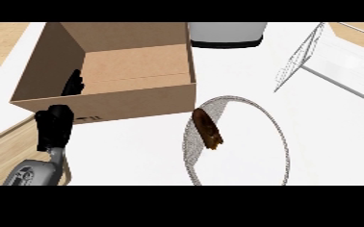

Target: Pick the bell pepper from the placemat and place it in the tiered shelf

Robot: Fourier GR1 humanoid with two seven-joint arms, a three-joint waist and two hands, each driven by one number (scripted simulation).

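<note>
Bell pepper (207, 128) — brown, lying on the round placemat (274, 120). Left hand (55, 127), fingers stretched out, holding nothing, beside the cardboard box (135, 98) — wire shelf (298, 57) upper right.

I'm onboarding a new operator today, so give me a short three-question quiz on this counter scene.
1. True or false: the brown item lies on the round placemat.
2. Which hand shows in the head view? A) left hand B) right hand
3. Fill in: the cardboard box sits to the ____ of the wire shelf in the view.

Key: 1 true; 2 A; 3 left
</note>
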